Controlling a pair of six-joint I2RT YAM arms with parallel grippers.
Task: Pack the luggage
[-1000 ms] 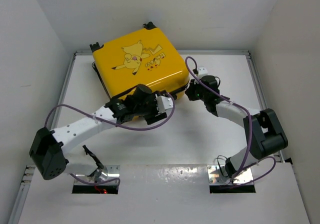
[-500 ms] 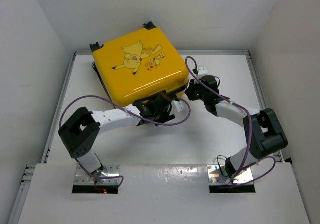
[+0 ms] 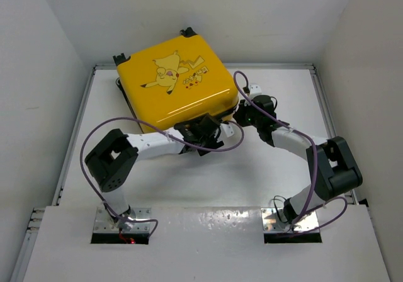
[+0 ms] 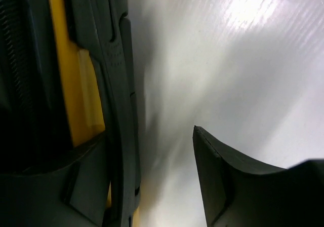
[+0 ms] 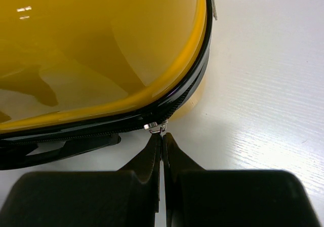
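White ribbed tabletop (image 3: 252, 175), glossy with glare. Left gripper (image 3: 203, 133) sits at the near edge of the yellow luggage (image 3: 173, 80), jaws apart. Right gripper (image 5: 162, 142) has its jaws pinched on the zipper pull (image 5: 156, 127) at the near-right corner. Luggage lies print-up, far-left, near the plain white back wall (image 3: 264, 17).

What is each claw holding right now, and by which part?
The right claw is shut on the zipper pull of the yellow Pikachu suitcase. The left claw is open beside the suitcase's edge, clamping nothing.
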